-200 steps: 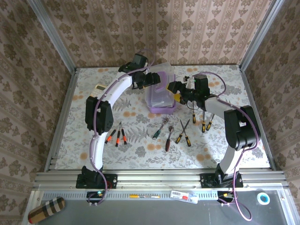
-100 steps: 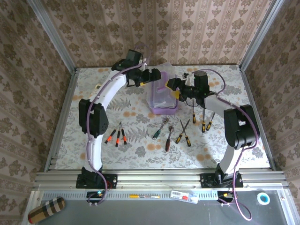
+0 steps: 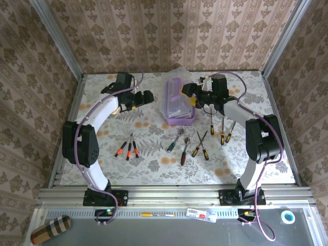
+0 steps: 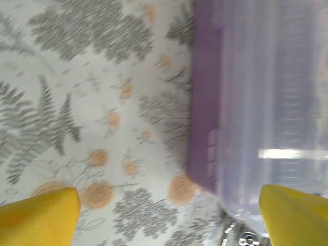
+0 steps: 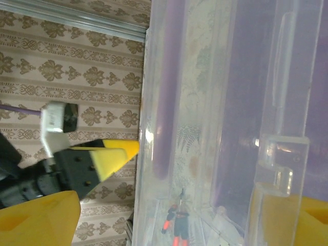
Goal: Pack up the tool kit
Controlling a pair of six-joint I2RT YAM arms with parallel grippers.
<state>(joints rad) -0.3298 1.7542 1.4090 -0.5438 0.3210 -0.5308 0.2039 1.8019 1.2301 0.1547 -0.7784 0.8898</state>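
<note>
So the left arm just swung off to the left. The left gripper (image 3: pixel 148 96) now hangs well apart from the small purple plastic case with its clear lid (image 3: pixel 178 110), jaws spread, nothing in them. The right gripper (image 3: pixel 189 95) stays at the case's right side, jaws wide too, gripping nothing I can see. Case sits toward the back of the floral table (image 3: pixel 102 164), probably ready for loading. The little screwdrivers (image 3: pixel 128 149) and metal wrenches (image 3: pixel 177 141) all lie loose nearer the front.

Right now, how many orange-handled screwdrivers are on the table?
3 orange-handled screwdrivers, side by side in the top view, front-left of the purple case; the case may hide others.
</note>
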